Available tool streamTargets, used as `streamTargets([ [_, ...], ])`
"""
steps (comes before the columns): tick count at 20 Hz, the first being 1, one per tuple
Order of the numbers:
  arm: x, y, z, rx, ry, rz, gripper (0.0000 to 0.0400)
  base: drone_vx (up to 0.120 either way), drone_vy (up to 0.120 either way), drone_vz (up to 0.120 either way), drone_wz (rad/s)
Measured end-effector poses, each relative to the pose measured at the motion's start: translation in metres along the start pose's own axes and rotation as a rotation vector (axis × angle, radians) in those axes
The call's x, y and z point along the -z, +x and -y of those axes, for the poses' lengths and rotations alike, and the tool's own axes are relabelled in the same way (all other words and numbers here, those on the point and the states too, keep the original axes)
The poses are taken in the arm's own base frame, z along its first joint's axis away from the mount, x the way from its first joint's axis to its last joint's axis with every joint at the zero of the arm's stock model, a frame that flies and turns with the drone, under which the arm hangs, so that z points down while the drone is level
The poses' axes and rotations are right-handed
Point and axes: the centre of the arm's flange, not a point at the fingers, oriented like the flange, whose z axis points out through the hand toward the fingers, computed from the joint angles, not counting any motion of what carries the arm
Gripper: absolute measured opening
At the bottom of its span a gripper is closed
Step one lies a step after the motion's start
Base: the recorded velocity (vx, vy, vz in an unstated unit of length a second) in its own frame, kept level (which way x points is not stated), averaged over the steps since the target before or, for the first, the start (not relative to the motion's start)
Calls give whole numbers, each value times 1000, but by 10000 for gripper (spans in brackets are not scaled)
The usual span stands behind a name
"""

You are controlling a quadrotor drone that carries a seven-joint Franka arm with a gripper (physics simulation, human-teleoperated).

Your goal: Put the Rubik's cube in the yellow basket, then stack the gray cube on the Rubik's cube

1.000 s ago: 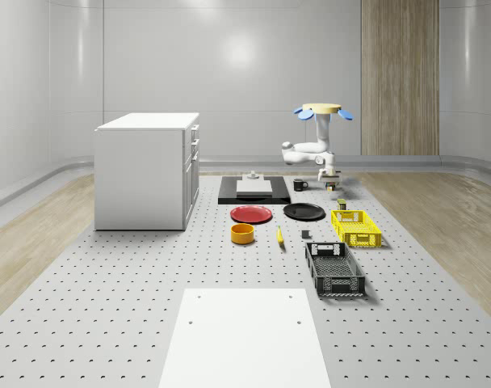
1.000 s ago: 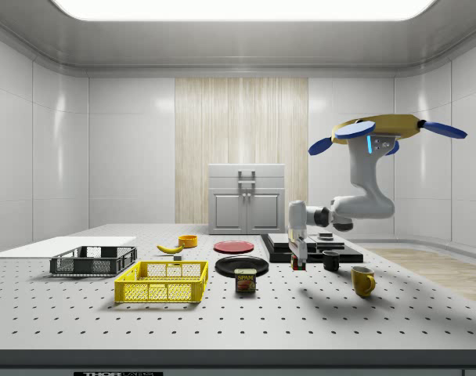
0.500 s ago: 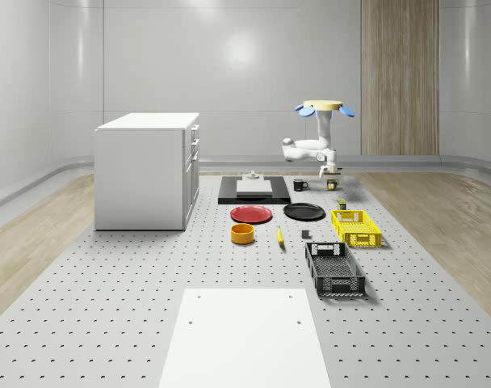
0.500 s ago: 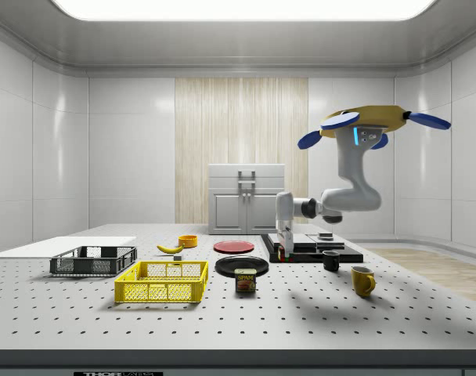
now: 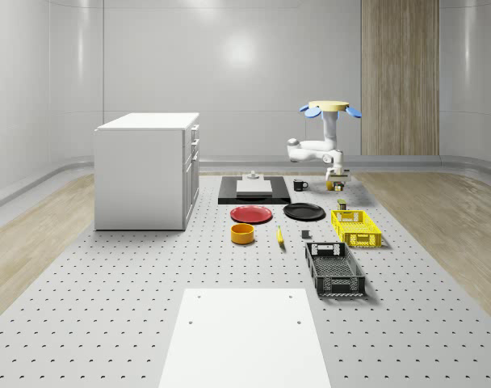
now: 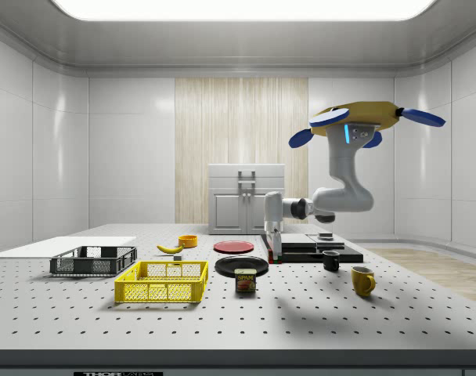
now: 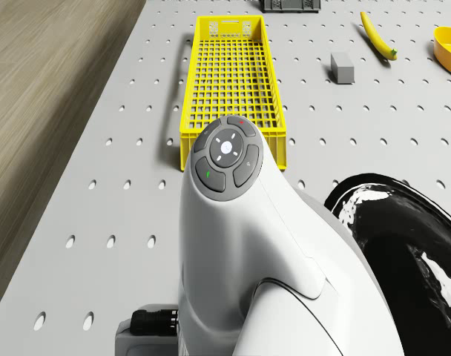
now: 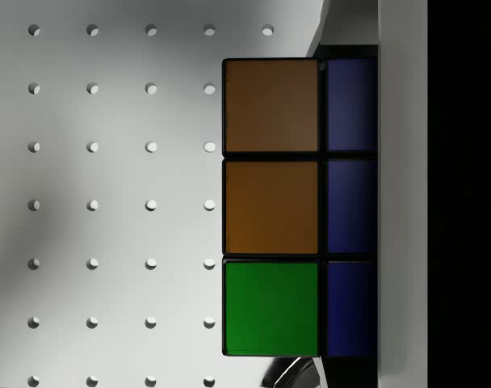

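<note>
The drone (image 6: 355,121) hovers above the far right part of the perforated bench (image 5: 108,307), its blue rotors and yellow top well above the things, and its white arm (image 6: 344,184) bends down and out toward the side view's left. At the arm's end the hand (image 6: 274,254) hangs low, just above the bench beside the black plate (image 6: 242,265) and in front of the black tray (image 6: 340,254) in the side view. The hand is clenched on the Rubik's cube (image 8: 298,206): the wrist view shows the cube pressed against a finger (image 8: 403,194), with orange, green and blue faces toward the camera and the bench's holes beyond it. In the whole-scene view the hand (image 5: 339,181) sits beyond the yellow basket (image 5: 356,228), on its far side and apart from it. From the drone view the yellow basket (image 7: 229,81) lies past the arm's wrist (image 7: 227,157), and the gray cube (image 7: 343,67) rests on the bench between the basket and the banana (image 7: 377,35). In the side view a tin can (image 6: 245,280) stands just right of the basket, a dark mug (image 6: 330,261) and a yellow mug (image 6: 362,280) stand farther right, and a black basket (image 6: 93,261) lies to the left.
</note>
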Motion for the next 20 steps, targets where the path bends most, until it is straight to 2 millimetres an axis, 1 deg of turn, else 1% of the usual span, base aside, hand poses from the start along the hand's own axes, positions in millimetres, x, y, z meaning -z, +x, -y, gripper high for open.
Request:
streamTargets([
  [20,0,0,0,0,0,0,325,120,0,0,0],
])
